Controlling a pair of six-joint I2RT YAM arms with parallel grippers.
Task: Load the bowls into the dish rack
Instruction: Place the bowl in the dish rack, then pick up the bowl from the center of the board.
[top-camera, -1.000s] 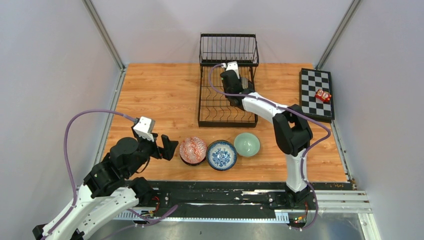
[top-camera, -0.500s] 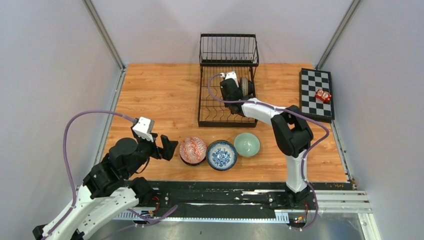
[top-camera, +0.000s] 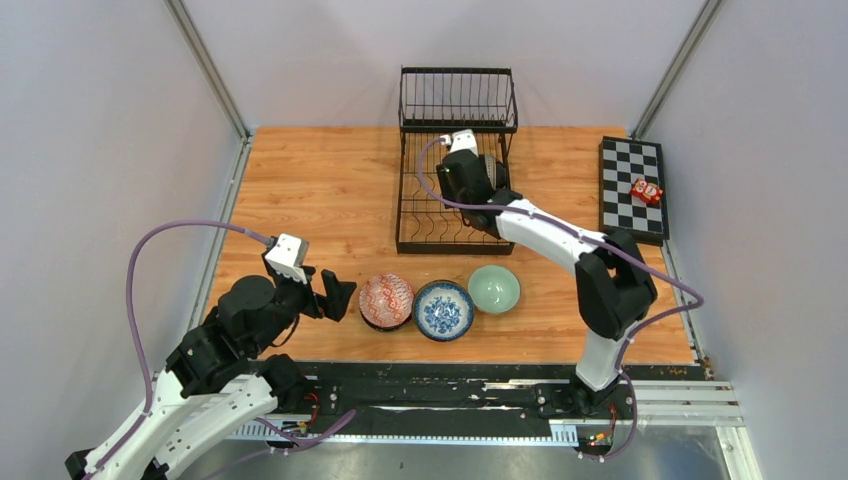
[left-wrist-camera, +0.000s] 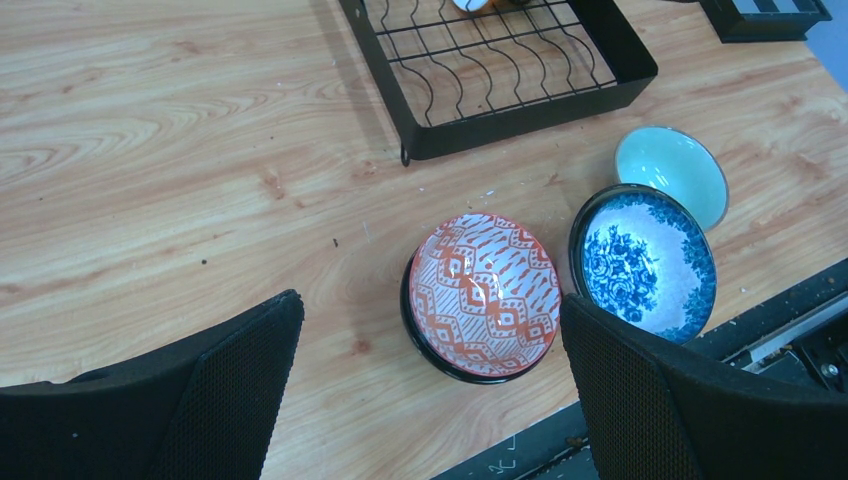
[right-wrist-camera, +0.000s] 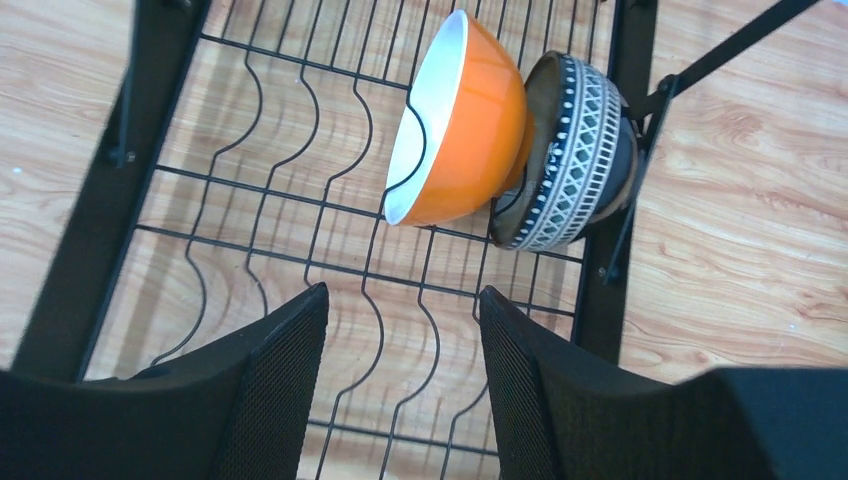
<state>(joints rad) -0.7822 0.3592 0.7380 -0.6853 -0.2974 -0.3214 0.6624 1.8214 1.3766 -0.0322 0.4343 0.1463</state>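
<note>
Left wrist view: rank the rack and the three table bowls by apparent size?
1. Black wire dish rack, though cropped.
2. Orange-patterned ceramic bowl and blue-and-white floral bowl: alike, no ranking.
3. Pale green bowl, farther off.

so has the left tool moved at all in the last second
No. The left tool is in the same spot as in both earlier pictures: open, just left of the red-patterned bowl in the top view.

text: none legible | labels: none | brands: none | numbers: none | signs: none
</note>
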